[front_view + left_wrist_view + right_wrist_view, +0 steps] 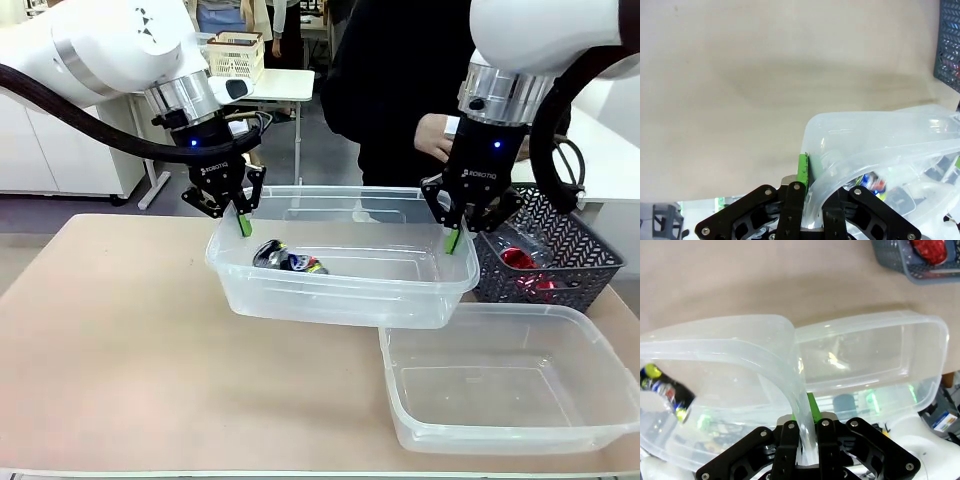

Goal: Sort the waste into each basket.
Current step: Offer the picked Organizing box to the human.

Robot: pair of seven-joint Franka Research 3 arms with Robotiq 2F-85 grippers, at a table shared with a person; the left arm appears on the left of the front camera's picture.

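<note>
A pale tan table (pixel 120 340) with a matt top runs across the foreground. It is evenly lit and carries only soft shadows. Beyond its far edge lies a grey floor (pixel 60 208). White cabinets (pixel 40 150) stand at the left. Farther back, a white side table (pixel 290 85) on thin metal legs carries a cream lattice crate (pixel 236 55). Another white surface (pixel 610 135) shows at the far right.
</note>
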